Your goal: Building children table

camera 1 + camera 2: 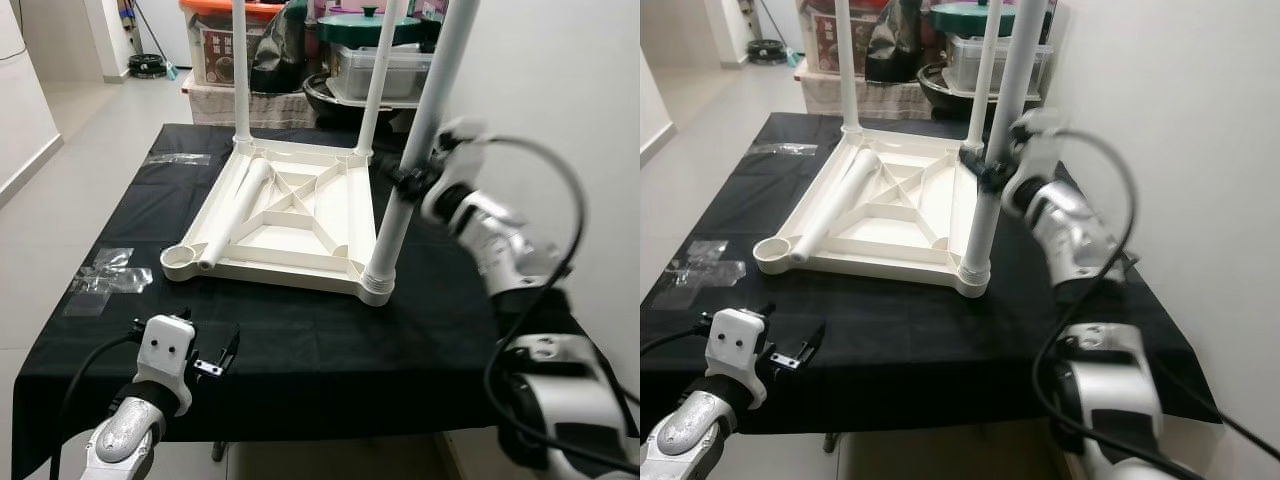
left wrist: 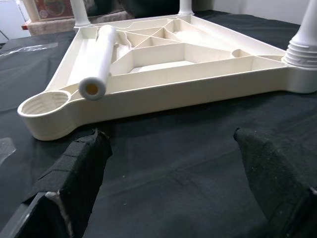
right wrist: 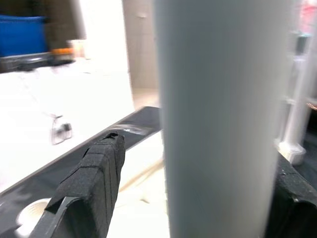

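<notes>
Right gripper (image 1: 412, 180) is open around the near white plastic leg (image 1: 415, 160), which stands in the upturned cream tabletop (image 1: 290, 215) on the black-clothed desk (image 1: 330, 330). Left gripper (image 1: 215, 362) hovers spread; the loose leg (image 1: 235, 210) probably goes into the empty socket (image 1: 180, 262) next.

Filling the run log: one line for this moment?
right pincer: around near leg | left pincer: open, idle | loose leg: on tabletop | empty socket

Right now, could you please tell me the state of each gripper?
Left gripper: open, holding nothing, above the black tablecloth.
Right gripper: open around the upright white plastic table leg, not gripping it.
</notes>
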